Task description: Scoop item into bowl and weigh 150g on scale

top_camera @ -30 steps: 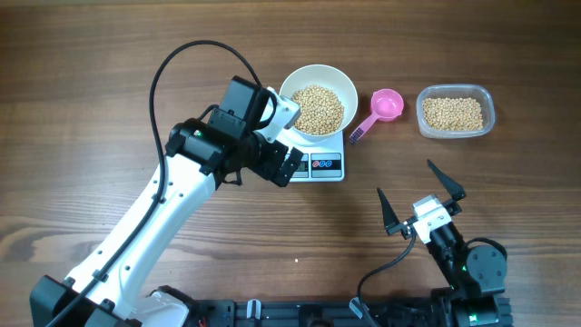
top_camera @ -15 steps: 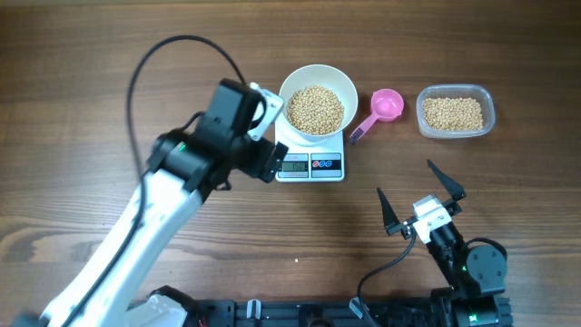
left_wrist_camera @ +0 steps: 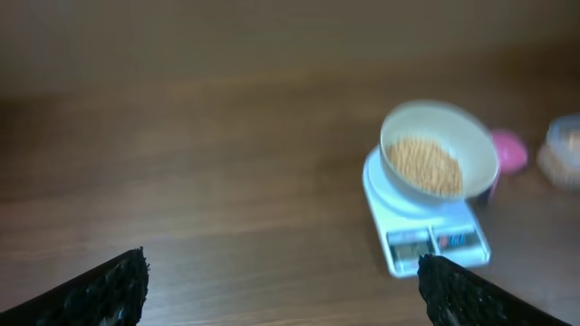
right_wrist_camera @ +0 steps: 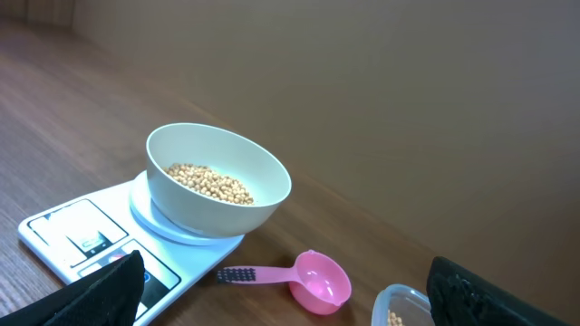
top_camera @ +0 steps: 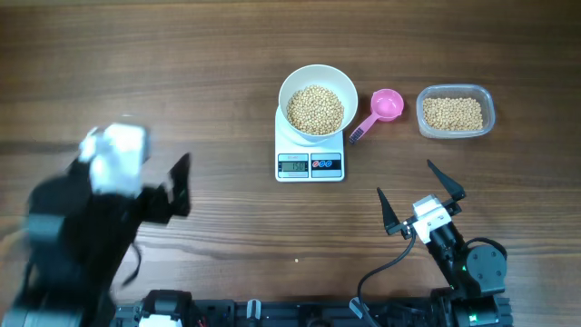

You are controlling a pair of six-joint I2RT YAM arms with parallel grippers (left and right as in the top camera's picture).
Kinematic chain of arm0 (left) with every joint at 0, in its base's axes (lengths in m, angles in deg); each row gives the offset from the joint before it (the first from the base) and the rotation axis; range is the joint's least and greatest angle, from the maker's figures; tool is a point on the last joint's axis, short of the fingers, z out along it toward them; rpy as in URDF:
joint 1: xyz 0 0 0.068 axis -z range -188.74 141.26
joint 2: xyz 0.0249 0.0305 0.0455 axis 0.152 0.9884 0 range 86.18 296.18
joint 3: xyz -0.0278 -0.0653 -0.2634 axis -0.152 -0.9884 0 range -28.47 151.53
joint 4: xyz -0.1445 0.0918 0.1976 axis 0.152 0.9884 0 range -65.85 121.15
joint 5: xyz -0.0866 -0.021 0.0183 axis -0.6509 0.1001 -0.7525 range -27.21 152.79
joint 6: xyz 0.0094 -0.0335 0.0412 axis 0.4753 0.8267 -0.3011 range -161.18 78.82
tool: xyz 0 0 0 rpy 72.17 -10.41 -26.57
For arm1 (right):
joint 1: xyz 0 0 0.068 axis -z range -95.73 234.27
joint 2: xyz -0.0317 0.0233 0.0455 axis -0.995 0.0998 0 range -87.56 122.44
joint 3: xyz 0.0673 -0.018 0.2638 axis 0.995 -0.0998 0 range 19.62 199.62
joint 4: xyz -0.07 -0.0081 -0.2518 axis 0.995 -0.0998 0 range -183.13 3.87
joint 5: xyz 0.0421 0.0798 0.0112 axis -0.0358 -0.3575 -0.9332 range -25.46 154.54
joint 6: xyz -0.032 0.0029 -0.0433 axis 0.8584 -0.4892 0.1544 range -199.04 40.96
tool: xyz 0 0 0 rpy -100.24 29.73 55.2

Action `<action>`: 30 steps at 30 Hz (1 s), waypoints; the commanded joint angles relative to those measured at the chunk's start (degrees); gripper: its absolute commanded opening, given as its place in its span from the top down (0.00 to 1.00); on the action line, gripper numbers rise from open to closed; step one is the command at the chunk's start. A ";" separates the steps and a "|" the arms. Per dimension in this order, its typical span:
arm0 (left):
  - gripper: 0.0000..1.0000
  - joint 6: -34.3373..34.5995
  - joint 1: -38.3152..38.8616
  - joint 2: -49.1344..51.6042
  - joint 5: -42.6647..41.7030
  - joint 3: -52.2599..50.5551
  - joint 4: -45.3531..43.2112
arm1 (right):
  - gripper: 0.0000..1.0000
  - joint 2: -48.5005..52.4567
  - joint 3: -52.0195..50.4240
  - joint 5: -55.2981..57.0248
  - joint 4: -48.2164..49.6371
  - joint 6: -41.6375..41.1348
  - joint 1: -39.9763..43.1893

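The pale tan beans (top_camera: 315,109) lie heaped in the white bowl (top_camera: 292,86), which sits squarely on the small white scale (top_camera: 310,164) near the middle of the desk (top_camera: 182,54). The scale's display (top_camera: 292,164) is lit, but we cannot read its figure with confidence.

Just right of the bowl a pink scoop (top_camera: 381,109) rests on the wood. Its cup looks empty and its handle points toward the scale. Beyond it a clear tub (top_camera: 488,104) holds a shallower layer of the same beans.

We judge the beans hard, light and quick to roll, so no claw could pinch them one at a time. They are best moved in the scoop, itself a light plastic piece to be taken by its slim handle. The bowl looks smooth and stiff. Its rim is the only hold, and any nudge would upset the reading.

Neither arm touches anything. The right claw (top_camera: 405,179) is parked well below the tub, fingers spread wide and empty. The left claw (left_wrist_camera: 281,294) is far out at the desk's left edge, a blur from overhead. Its own camera shows both fingers splayed at the frame's corners, with only bare wood between them.

With beans in the bowl and both claws clear, we take the weighing to be at or near its end.
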 commanded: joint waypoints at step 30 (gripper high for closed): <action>0.00 36.46 -13.14 -40.52 1.88 -70.47 -55.28 | 0.00 -0.70 -0.07 0.57 0.22 0.46 -0.24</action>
